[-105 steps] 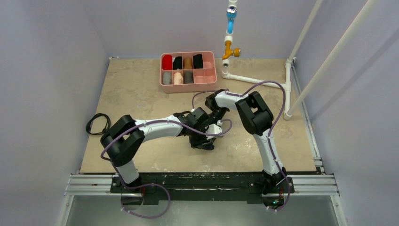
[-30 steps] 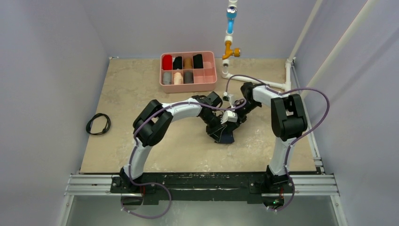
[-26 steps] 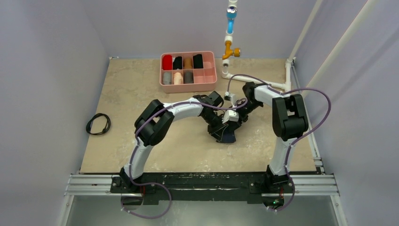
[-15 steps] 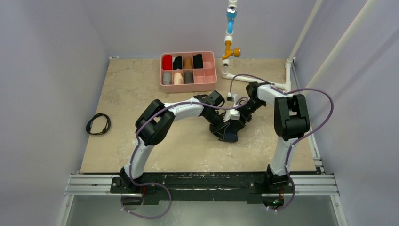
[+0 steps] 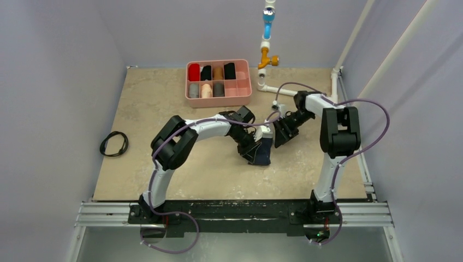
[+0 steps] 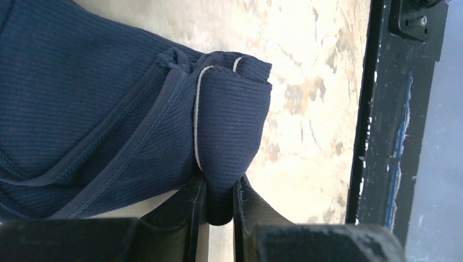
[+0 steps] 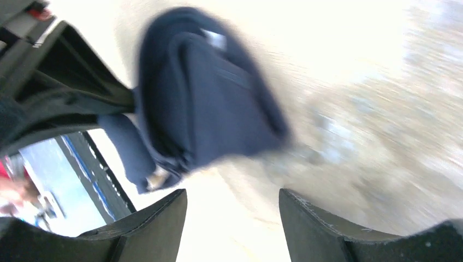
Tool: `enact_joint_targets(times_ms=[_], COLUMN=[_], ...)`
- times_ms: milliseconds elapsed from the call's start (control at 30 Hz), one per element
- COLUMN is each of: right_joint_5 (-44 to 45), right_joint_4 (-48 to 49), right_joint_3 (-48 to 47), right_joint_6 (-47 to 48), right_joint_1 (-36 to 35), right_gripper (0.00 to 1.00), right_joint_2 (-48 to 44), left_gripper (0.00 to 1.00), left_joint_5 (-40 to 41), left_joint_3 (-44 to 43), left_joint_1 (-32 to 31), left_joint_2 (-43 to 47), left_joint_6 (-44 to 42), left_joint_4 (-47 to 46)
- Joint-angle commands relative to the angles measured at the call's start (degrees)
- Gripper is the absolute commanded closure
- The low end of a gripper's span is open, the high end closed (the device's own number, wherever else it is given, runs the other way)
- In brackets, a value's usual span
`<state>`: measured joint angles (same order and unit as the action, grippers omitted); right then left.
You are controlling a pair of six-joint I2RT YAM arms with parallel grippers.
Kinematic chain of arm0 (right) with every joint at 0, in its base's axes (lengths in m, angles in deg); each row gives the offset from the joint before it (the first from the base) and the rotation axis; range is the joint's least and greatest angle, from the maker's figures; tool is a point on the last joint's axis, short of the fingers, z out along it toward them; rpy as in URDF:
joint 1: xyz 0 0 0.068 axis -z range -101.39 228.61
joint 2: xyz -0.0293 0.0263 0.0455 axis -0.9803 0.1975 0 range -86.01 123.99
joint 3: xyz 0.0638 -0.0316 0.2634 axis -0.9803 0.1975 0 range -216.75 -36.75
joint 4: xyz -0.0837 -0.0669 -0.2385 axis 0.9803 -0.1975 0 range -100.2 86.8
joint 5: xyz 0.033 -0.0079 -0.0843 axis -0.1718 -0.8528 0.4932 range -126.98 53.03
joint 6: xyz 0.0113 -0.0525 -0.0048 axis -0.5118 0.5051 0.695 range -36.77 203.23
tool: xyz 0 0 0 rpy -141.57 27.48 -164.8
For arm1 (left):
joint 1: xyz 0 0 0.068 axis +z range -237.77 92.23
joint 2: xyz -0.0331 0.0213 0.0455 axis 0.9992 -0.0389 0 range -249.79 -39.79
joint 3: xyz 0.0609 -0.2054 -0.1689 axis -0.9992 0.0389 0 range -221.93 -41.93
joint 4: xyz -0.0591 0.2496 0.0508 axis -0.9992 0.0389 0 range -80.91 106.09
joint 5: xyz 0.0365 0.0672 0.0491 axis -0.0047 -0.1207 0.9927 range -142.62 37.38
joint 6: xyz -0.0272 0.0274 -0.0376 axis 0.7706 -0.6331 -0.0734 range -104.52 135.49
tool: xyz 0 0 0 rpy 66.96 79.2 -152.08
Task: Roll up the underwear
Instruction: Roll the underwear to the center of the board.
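Left gripper (image 6: 220,204): jaws pinched narrow on a folded edge of the underwear (image 6: 98,103), whose bulk spreads ahead of the fingers over the table (image 6: 311,125). Right gripper (image 7: 232,224): jaws wide, holding nothing, the bundle just ahead of it. Pink tray (image 5: 218,79) well beyond both.

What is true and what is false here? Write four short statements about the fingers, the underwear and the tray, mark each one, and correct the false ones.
1. The left fingers pinch a fold of the underwear. True.
2. The right fingers grip the underwear too. False: they are open, with nothing between them.
3. The underwear lies in the pink tray. False: it is at the left fingers, well in front of the tray.
4. A red roll sits in the tray's far-left compartment. True.
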<state>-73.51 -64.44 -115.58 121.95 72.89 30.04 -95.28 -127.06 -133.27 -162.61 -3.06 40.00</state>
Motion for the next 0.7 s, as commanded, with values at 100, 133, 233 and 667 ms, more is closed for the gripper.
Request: enact_joint_targets(times_ms=[100,133,233,667], right_joint_5=[8.1,7.6,6.7,3.5], right_joint_4=[10.0,10.1,10.6,17.2], right_joint_3=[0.3,0.4,0.4,9.4], right_joint_6=[-9.5,-9.8,-9.8,-5.9], right_joint_1=[1.2,1.0,1.1,3.5], right_gripper=[0.36,0.36,0.36,0.36], right_joint_2=[1.2,1.1,0.0,-18.2], left_gripper=[1.00,1.00,1.00,1.00], left_joint_5=[13.0,13.2,13.1,3.9], left_joint_3=[4.0,4.0,4.1,-1.4], left_joint_1=[0.6,0.6,0.6,5.0], left_joint_2=[-2.3,-2.2,-2.4,-7.0], left_joint_6=[-0.1,-0.1,0.2,2.3], left_joint_4=[10.2,10.2,10.5,16.4])
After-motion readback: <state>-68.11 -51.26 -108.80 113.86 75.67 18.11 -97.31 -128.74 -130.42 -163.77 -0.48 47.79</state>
